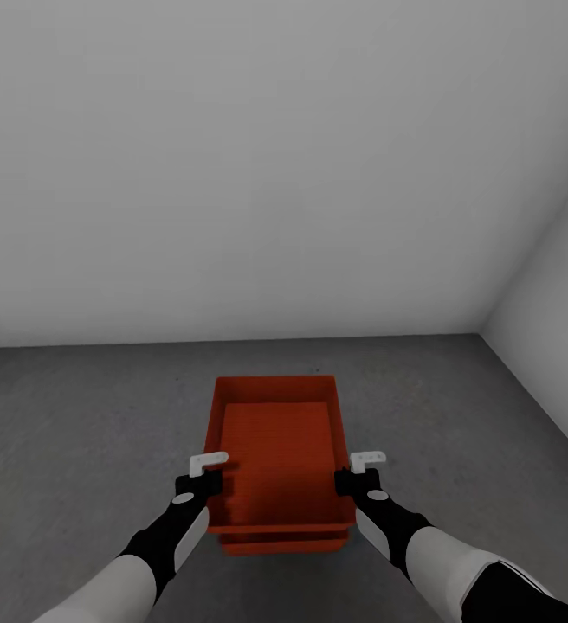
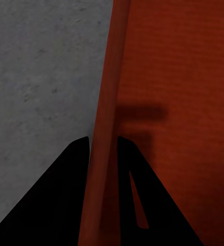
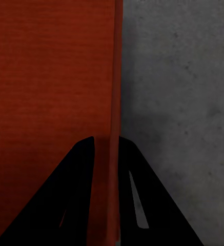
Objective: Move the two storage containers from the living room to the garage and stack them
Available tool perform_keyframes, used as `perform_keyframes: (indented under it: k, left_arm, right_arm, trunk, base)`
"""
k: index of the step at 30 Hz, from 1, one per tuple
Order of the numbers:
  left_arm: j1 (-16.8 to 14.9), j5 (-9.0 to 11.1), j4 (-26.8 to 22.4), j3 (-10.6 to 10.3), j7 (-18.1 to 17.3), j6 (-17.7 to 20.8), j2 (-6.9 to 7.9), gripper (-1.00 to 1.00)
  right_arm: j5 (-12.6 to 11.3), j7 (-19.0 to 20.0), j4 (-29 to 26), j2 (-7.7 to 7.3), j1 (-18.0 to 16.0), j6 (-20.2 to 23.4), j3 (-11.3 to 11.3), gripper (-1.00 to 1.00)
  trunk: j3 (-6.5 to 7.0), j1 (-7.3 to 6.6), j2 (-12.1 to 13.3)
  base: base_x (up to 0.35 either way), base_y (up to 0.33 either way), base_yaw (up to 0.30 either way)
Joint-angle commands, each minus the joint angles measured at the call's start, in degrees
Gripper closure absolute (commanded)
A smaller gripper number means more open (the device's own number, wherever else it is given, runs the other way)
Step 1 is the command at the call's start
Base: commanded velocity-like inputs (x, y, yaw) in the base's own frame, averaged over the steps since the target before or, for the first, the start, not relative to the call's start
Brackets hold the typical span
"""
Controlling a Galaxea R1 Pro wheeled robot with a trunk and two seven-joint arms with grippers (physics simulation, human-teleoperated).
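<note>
Head view: I was in the garage corner, plain white walls (image 1: 284, 156) and the dark grey speckled concrete floor (image 1: 76, 415) ahead. The orange-red thin-walled rectangular storage container (image 1: 275, 441) sat between my arms, low over the floor. A second orange-red rim (image 1: 280, 543) showed just under its near edge, so it looked like both bins were here and nested or stacked; I couldn't tell whether the upper one was fully seated. Judgement: transport done, stack nearly or just made, letting go left. My left gripper (image 1: 204, 472) was at the left wall, my right gripper (image 1: 358, 472) at the right wall.

Left wrist view: my left gripper (image 2: 102, 146) straddled the container's side wall (image 2: 109, 77), one finger outside over the floor (image 2: 40, 77), one inside. Fingers close against the wall, clamped on it.

Right wrist view: same on the other side, my right gripper (image 3: 106, 143) pinched the thin wall (image 3: 116, 77), the container's inside (image 3: 50, 77) on one side, floor (image 3: 183, 77) on the other.
</note>
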Motion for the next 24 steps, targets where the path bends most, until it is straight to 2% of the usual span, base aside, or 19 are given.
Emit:
perform_keyframes:
  k: [1, 24]
  left_arm:
    - [-0.01, -0.70, -0.23, 0.45, 0.83, -0.95, 0.00, 1.00]
    - [-0.01, -0.70, -0.23, 0.51, 0.83, -0.95, -0.07, 1.00]
  right_arm:
    - [-1.63, -0.10, 0.23, 0.04, -0.05, -0.40, -3.13, 1.00]
    - [-1.63, -0.10, 0.23, 0.04, -0.05, -0.40, -3.13, 1.00]
  trunk:
    - [-0.04, -0.01, -0.02]
    - [-0.04, -0.01, -0.02]
  base:
    - [0.006, 0.000, 0.000]
    - [-0.032, 0.000, 0.000]
